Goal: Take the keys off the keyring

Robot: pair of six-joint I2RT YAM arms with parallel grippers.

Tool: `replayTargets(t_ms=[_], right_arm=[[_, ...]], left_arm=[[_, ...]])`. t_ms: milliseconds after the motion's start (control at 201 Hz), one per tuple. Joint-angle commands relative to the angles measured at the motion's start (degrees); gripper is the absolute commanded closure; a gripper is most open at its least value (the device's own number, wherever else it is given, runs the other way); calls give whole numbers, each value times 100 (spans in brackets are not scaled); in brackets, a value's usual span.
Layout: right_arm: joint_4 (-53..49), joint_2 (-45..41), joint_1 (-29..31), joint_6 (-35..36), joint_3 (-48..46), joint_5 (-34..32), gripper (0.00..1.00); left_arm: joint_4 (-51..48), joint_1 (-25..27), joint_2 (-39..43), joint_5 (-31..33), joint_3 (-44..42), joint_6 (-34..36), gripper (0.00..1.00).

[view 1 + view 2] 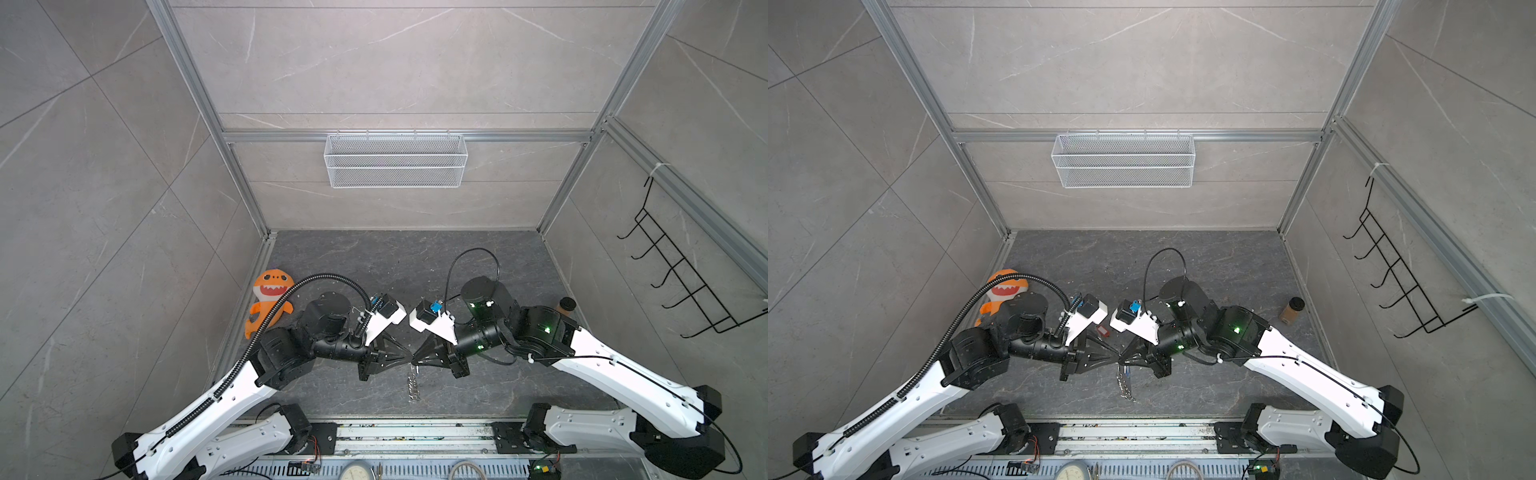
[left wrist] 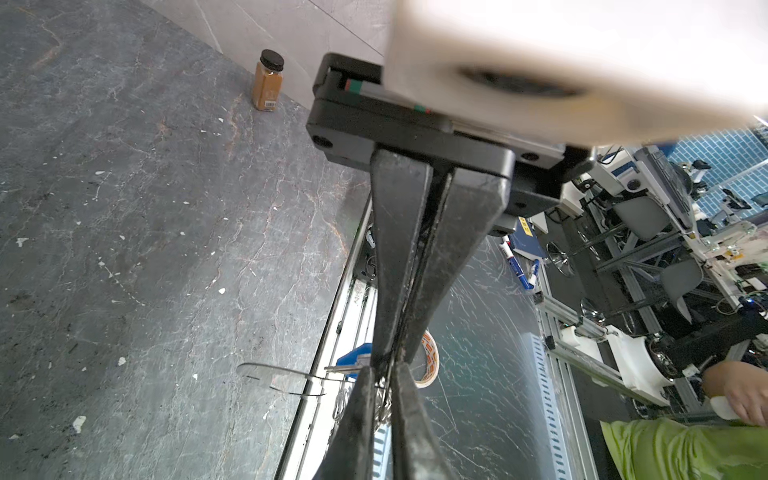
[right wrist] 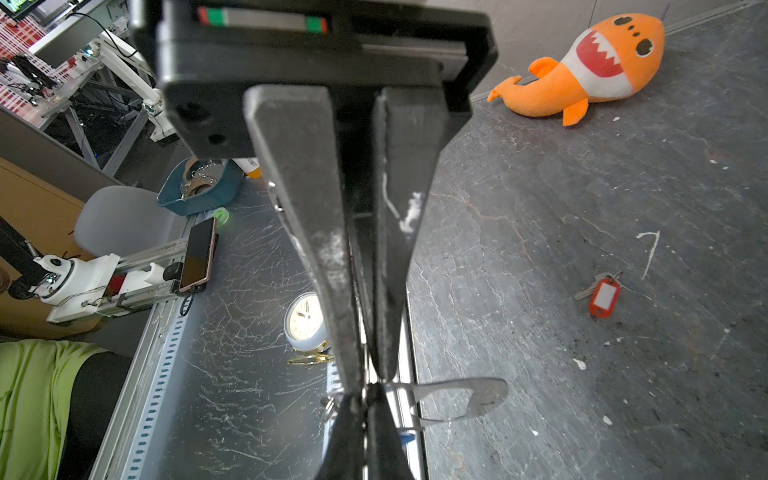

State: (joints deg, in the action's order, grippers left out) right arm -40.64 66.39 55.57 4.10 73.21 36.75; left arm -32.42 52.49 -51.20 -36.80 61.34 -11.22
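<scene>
Red-tagged key (image 3: 604, 297) is lying free on tabletop (image 3: 540, 208). Left tool (image 2: 388, 361) and right tool (image 3: 368, 380) are both clenching keyring (image 3: 478, 386); blue-tagged key (image 2: 351, 356) not yet off.

Bright, even light pouring in from overhead in both top views, no hard shadows, just soft grey smudges on the floor (image 1: 374, 266) around six o'clock. Frame posts (image 1: 183, 83) slant outward at ten and two o'clock. Green lamps (image 1: 547, 329) glow small and sharp at four o'clock. Over to the wrist views: the white housing (image 2: 582, 54) is a blown-out blur close to the lens, the rail (image 2: 337, 299) glares, the keyring (image 3: 461, 390) carries a pale sheen, and the plush shark (image 3: 590, 70) is crisp.
</scene>
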Motion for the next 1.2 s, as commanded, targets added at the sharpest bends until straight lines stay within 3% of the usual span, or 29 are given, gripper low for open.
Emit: replayTargets(t_ms=[0, 289, 433, 583, 782, 1195], right_arm=[[368, 58, 20, -29, 211, 78, 100], [679, -38, 18, -183, 118, 53, 100], [1167, -341, 18, -346, -156, -140, 70], [1909, -956, 23, -445, -635, -462, 57], [2649, -1455, 18, -653, -1320, -959, 52], [3450, -1366, 103, -950, -1823, -1131, 49]], left_arm=[[307, 23, -49, -131, 169, -45, 98], [831, 25, 196, 234, -177, -204, 100], [1560, 24, 812, 813, -685, -286, 100], [2066, 21, 1247, 1089, -1017, -277, 100], [2981, 24, 1809, 1365, -1554, -365, 100], [3551, 24, 1774, 1051, -1687, -459, 100]])
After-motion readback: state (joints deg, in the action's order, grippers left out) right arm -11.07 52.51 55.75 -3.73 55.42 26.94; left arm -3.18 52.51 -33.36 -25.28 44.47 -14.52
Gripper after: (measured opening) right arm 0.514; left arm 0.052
